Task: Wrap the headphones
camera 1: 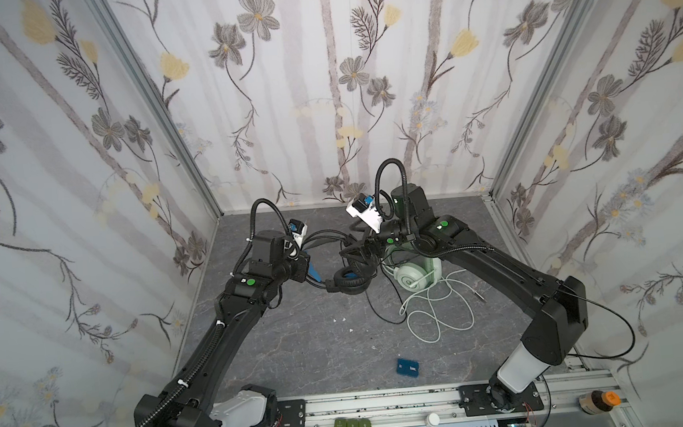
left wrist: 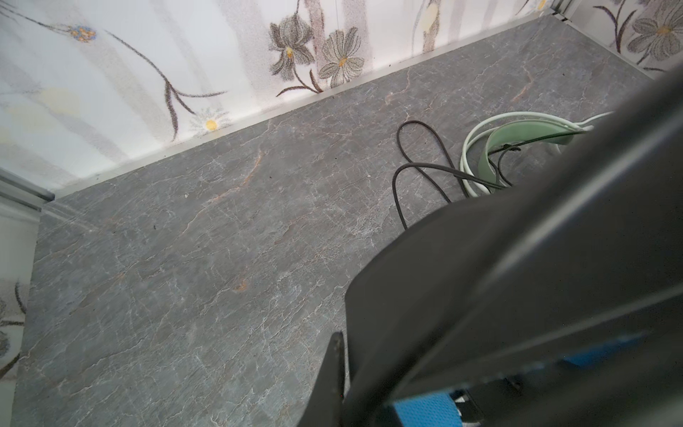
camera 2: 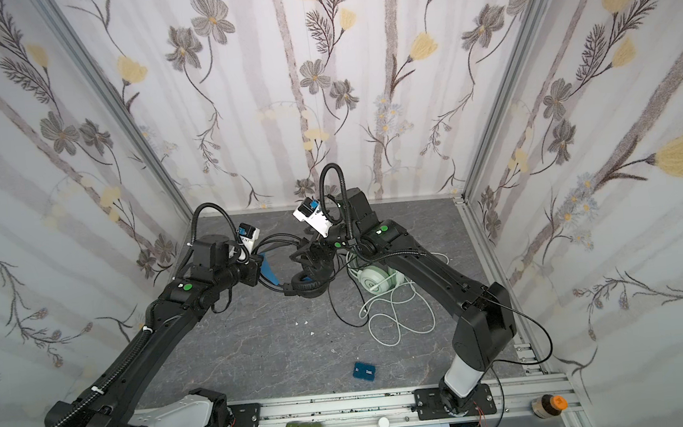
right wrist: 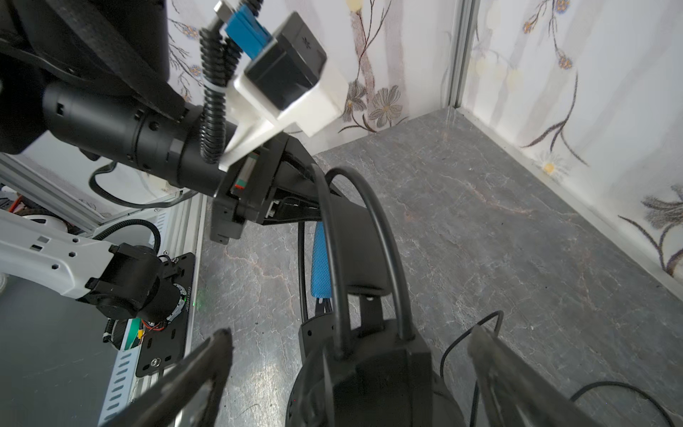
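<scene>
Grey table (camera 1: 300, 343) is carrying only the green headset. Left gripper (right wrist: 314, 205) is clamping the black headset (camera 1: 351, 280) by its band; right gripper (right wrist: 351, 334) is gaping wide around its cup. Green headset (camera 1: 413, 277) is lying at its 3 o'clock — cables (left wrist: 465, 159) seemingly crossing there, so winding risks dragging it.

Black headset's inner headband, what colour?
Blue, with a mesh texture; the inner headband shows best in the right wrist view.

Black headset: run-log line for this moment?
left gripper shut on black headset headband | right gripper open astride earcup | mint headset on table, pale cable loose
</scene>
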### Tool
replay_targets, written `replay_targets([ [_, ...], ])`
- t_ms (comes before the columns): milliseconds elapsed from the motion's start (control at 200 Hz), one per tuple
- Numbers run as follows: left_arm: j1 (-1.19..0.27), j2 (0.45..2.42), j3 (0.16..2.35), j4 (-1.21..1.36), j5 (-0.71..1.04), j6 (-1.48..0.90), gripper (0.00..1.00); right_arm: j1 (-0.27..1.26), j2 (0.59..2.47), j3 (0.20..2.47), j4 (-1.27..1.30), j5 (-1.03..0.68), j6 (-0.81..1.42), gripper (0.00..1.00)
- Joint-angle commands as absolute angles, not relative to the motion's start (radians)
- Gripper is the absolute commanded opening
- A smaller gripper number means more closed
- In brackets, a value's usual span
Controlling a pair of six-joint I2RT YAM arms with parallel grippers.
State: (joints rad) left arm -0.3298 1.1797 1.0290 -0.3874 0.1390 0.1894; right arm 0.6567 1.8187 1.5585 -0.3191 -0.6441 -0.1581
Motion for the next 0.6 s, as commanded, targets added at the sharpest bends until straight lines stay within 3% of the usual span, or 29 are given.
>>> replay_targets([
  [0, -0.343, 1.193, 1.055, -0.373, 0.182, 0.232, 0.00, 0.663, 1.840, 1.571, -0.300, -0.661, -0.174, 0.99],
  [220, -0.359, 1.215, 1.074, -0.381, 0.177, 0.258, 0.00, 0.677, 1.889, 1.589, -0.300, -0.663, -0.178, 0.81],
  [360, -0.359, 1.224, 1.064, -0.356, 0.173, 0.236, 0.00, 0.682, 1.905, 1.604, -0.319, -0.638, -0.195, 0.49],
  [480, -0.359, 1.230, 1.052, -0.344, 0.168, 0.210, 0.00, 0.683, 1.911, 1.614, -0.324, -0.629, -0.209, 0.29],
  [600, -0.359, 1.213, 1.028, -0.321, 0.152, 0.169, 0.21, 0.681, 1.917, 1.620, -0.313, -0.612, -0.209, 0.07],
])
